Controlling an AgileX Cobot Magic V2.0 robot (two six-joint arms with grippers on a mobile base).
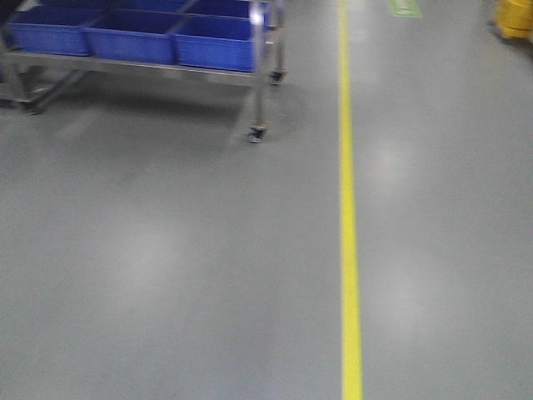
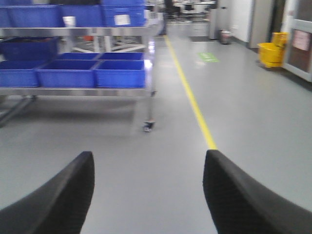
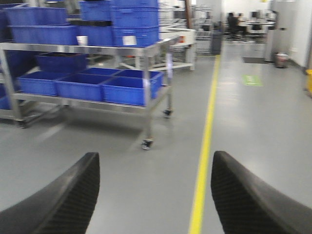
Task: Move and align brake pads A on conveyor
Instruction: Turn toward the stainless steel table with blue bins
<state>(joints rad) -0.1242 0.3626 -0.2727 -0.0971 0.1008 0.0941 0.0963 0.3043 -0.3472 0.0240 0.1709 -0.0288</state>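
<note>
Since neither the brake pads A nor the conveyor appears in any of the three views, I can only say that they are somewhere outside the pictures. What shows is grey floor (image 1: 166, 267), a yellow line (image 1: 350, 250) running up the right half of the front view, and a steel trolley (image 1: 262, 92) with blue bins (image 1: 133, 37) in the upper left. The left gripper (image 2: 148, 155) is spread wide at the bottom of its wrist view with nothing between the dark fingers (image 2: 63, 200), and the right gripper (image 3: 156, 156) is spread and empty in the same way. The views are somewhat blurred, so the yellow thing (image 2: 270, 51) at the upper right is perhaps a bucket. I would expect such pads to be stiff, flat and rather heavy for their size, not fragile, with a rough face that does not slip easily. The best hold is probably across the narrow width at the middle, so that a pad hangs balanced.
</note>
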